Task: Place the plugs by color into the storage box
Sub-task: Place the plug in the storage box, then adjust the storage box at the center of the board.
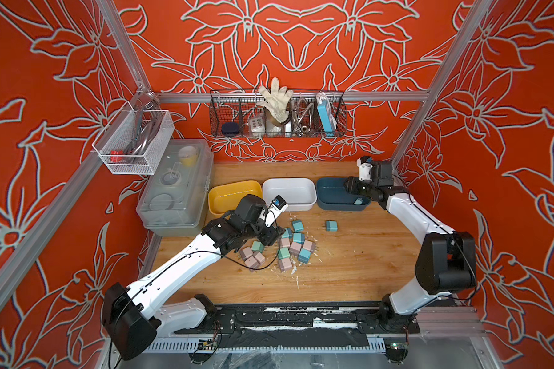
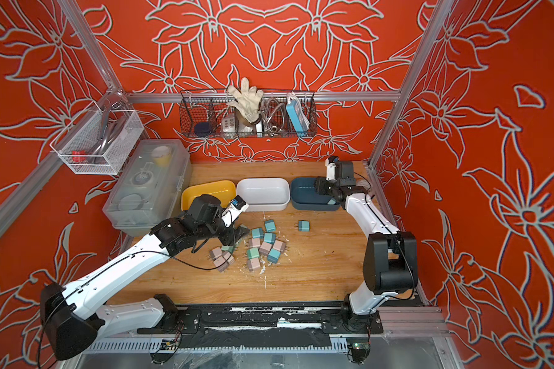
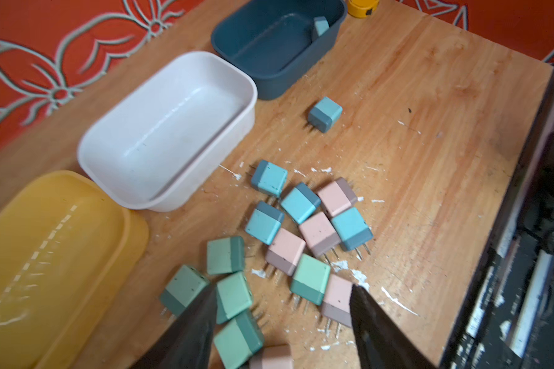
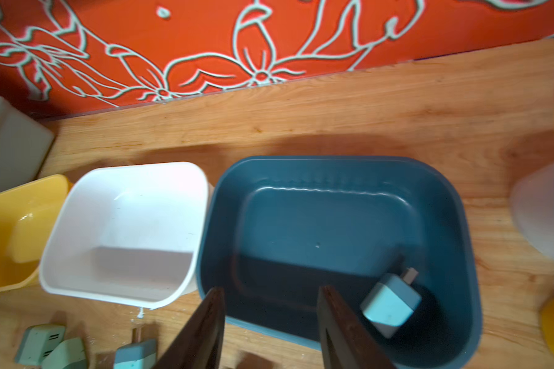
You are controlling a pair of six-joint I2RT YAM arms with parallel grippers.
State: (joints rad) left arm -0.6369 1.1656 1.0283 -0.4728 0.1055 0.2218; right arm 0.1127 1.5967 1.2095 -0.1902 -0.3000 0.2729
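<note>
My left tool (image 3: pixel 282 289) hangs released over the plugs (image 3: pixel 319 233) on the table (image 3: pixel 429 127); I'd straddle several green and pink plugs, close together. Farther back, right tool (image 4: pixel 271 289) gapes empty over the blue bin (image 4: pixel 333 161), one blue plug (image 4: pixel 390 302) inside

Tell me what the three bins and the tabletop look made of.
The yellow bin, white bin and dark blue bin: likely moulded plastic, smooth and semi-gloss, judging by rounded corners and soft light streaks. The tabletop: wood or wood-look laminate, visible grain, scuffed, flecked white; cannot tell which.
</note>
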